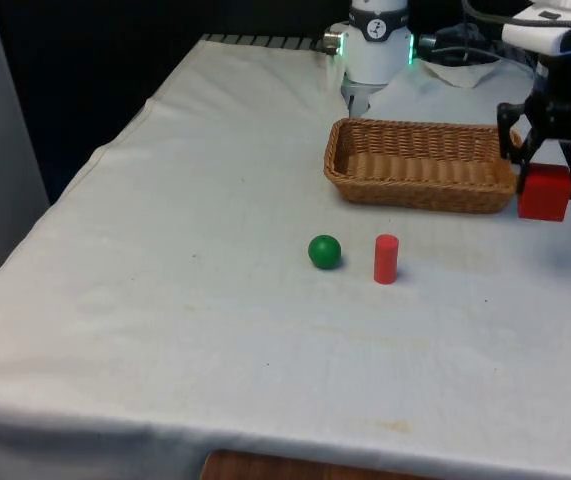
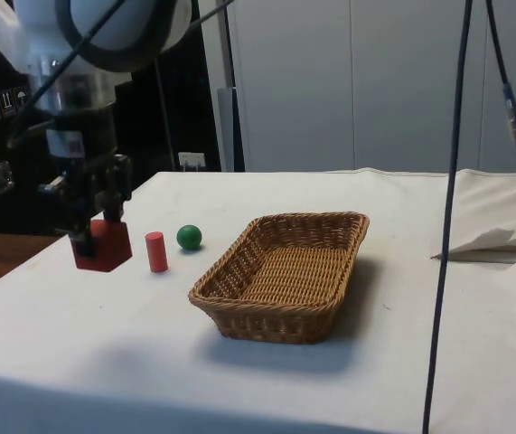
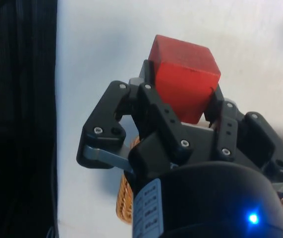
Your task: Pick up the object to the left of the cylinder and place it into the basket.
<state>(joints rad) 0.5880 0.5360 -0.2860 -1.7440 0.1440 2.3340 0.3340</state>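
Note:
My gripper (image 1: 540, 165) is shut on a red cube (image 1: 543, 192) and holds it above the cloth, just off the right end of the wicker basket (image 1: 415, 195) in the front view. On the table in front of the basket stands a small red cylinder (image 1: 386, 259). A green ball (image 1: 324, 251) lies close on the cylinder's left in the front view. From the side, the cube (image 2: 102, 245) hangs in the gripper (image 2: 95, 226) beside the cylinder (image 2: 156, 251) and ball (image 2: 189, 237), apart from the basket (image 2: 267, 321). The wrist view shows the cube (image 3: 183, 82) clamped between both fingers.
The table's right edge in the front view lies close to the held cube. A crumpled white cloth (image 1: 465, 72) sits behind the basket near the robot base. A black cable (image 2: 447, 217) hangs down in the side view.

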